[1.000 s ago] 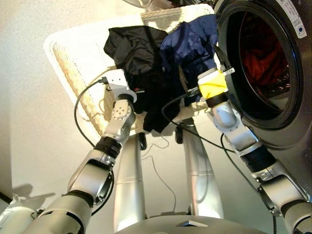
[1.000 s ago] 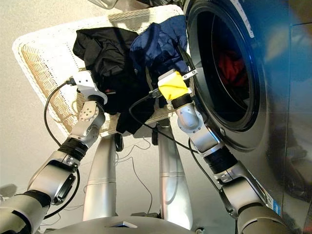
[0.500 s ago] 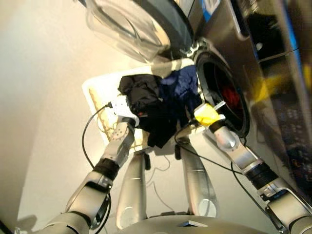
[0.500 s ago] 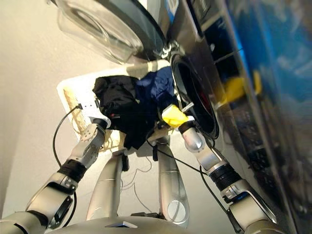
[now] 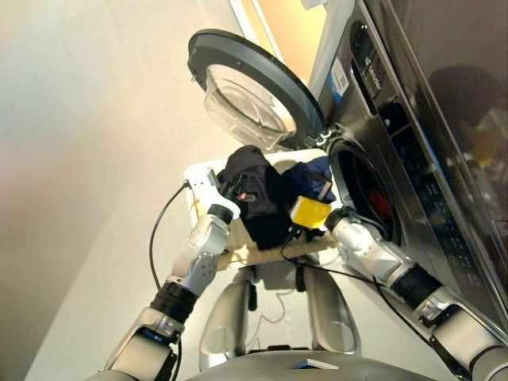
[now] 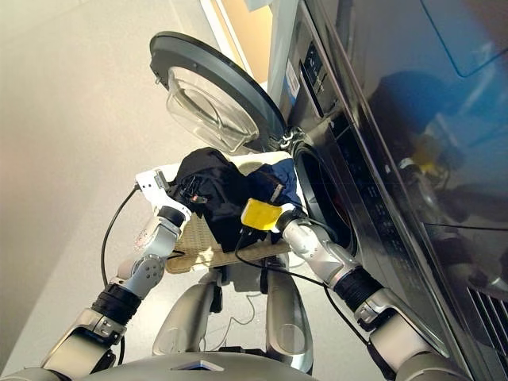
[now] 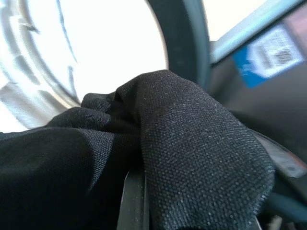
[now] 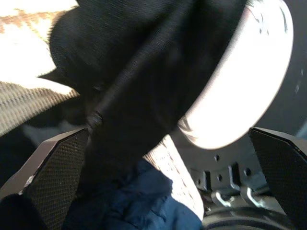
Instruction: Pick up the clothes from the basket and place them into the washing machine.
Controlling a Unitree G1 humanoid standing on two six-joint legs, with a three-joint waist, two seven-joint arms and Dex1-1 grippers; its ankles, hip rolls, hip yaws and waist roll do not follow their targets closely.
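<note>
Gripping the black garment above the basket, the left pincer stays hidden in cloth; the right pincer gapes wide beside the navy garment, the washing machine at three o'clock.

Left gripper: fingers buried in the black garment; grip state undetermined from any view. The basket is largely covered by cloth and both arms; only edge portions show. The navy garment is partly masked by the right gripper's wrist. Drum interior of the washing machine: a red patch, too small to identify.
</note>
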